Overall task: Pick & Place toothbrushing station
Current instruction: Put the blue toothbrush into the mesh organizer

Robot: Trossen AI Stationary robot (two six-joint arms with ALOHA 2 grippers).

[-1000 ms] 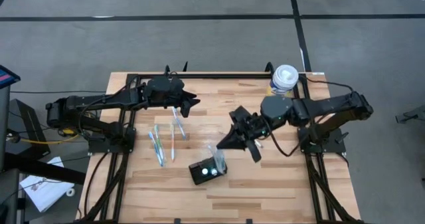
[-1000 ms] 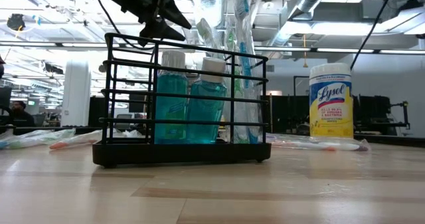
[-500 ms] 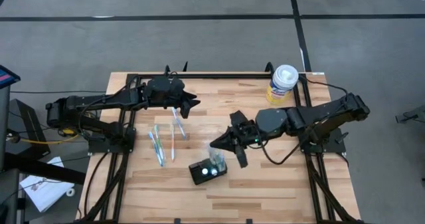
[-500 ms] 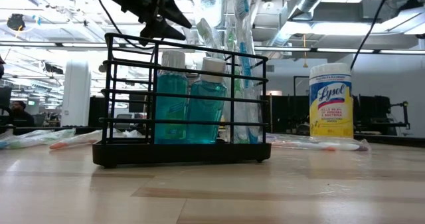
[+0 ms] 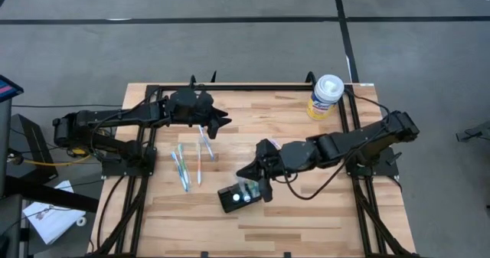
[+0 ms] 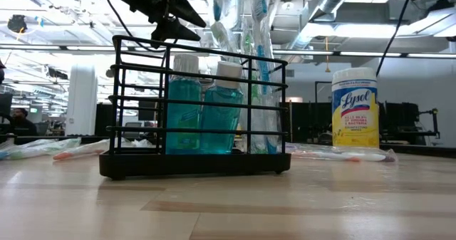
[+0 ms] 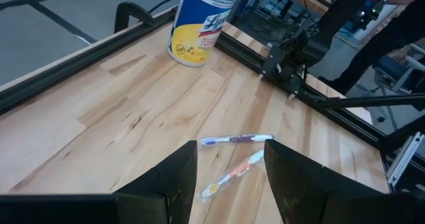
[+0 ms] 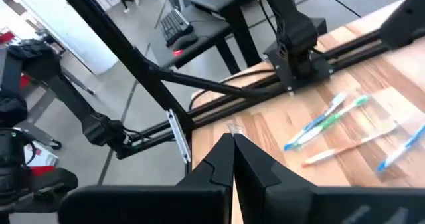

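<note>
The toothbrushing station (image 5: 239,196), a black wire holder, stands near the table's front middle. In the low view the station (image 6: 194,112) holds two teal bottles (image 6: 184,105) and upright toothbrushes (image 6: 258,69). My right gripper (image 5: 246,173) reaches in from the right and hangs shut just above the station's far right corner. In its wrist view the right gripper (image 8: 232,144) shows a bit of a wrapped toothbrush between its fingers. My left gripper (image 5: 220,122) hovers open over the far left of the table. The left gripper (image 7: 230,161) is empty in its wrist view. My right gripper is shut close over the tops of the toothbrushes standing in the station (image 5: 246,183). I cannot tell whether it touches one, since the fingers hide that spot from above.
Several loose toothbrushes (image 5: 190,160) lie on the table left of the station, and two more (image 7: 234,157) lie ahead of my left gripper. A white-and-yellow wipes canister (image 5: 325,96) stands at the far right corner. Black frame rails run along the table's edges.
My right gripper has moved down and toward the table's left and near edge. It started to the right of the station and is now just above it, and it stayed shut. In the low view a blue-white toothbrush end now shows above the station's rack.
</note>
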